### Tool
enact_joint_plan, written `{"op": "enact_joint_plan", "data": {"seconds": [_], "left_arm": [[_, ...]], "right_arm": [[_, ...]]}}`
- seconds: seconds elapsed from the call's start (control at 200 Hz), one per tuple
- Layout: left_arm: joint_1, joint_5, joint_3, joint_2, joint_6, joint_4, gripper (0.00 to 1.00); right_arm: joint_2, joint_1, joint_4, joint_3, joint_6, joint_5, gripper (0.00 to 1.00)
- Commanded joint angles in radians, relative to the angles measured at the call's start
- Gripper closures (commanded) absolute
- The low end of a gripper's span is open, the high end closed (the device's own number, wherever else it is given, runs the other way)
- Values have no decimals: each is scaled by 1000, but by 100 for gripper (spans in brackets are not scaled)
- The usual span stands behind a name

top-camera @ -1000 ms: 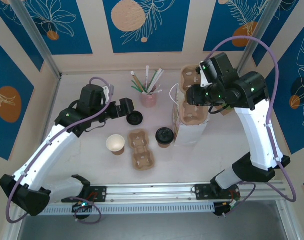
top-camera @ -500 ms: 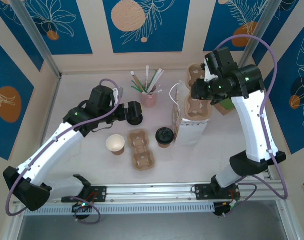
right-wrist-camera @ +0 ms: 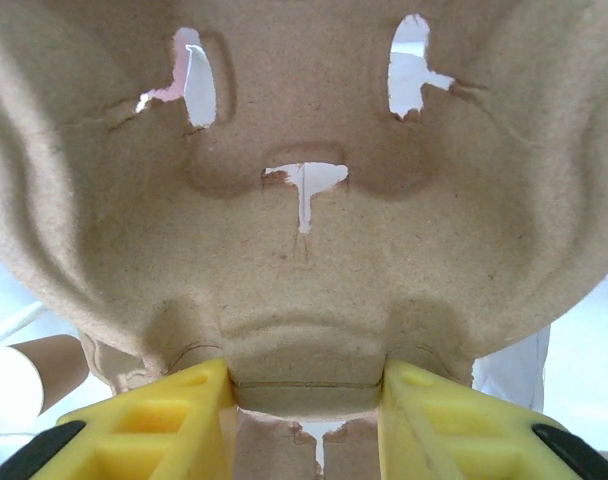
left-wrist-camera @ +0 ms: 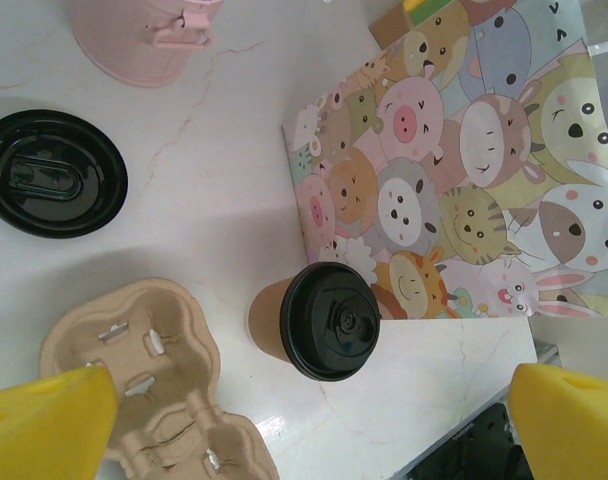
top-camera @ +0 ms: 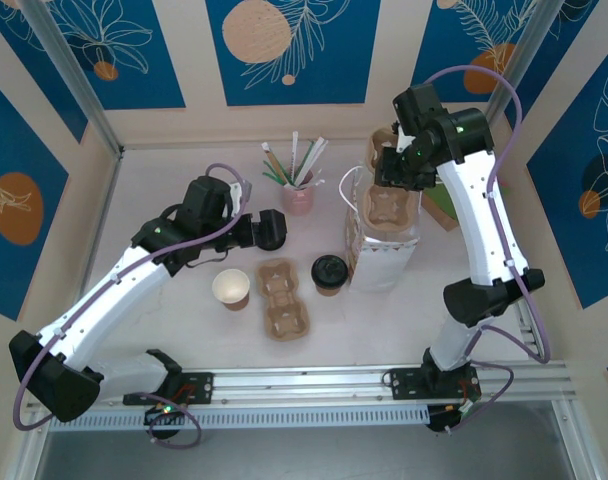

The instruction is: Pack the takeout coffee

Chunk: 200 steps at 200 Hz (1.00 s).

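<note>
Upright takeout coffee (top-camera: 330,272) sits right and near of my wide-open, empty left hand (top-camera: 272,230); my right hand (top-camera: 394,172), farther off, grips a pulp tray (right-wrist-camera: 304,230).

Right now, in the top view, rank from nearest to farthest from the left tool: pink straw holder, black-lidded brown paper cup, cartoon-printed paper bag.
1. Pink straw holder, just behind the left tool.
2. Black-lidded brown paper cup, front right of it.
3. Cartoon-printed paper bag, farthest right.
</note>
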Motion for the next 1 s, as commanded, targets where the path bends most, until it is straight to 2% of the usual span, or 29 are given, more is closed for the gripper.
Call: {"op": "enact_joint_plan", "data": {"seconds": [0.0, 0.25, 0.995], "left_arm": [[-6, 25, -8, -15, 40, 5, 0], [-5, 48, -1, 2, 68, -1, 0], [2, 52, -9, -15, 91, -25, 0]], "right_arm": [[-7, -4, -12, -25, 45, -6, 63], [-43, -6, 48, -136, 78, -24, 63], [-124, 27, 166, -405, -131, 15, 63]]}}
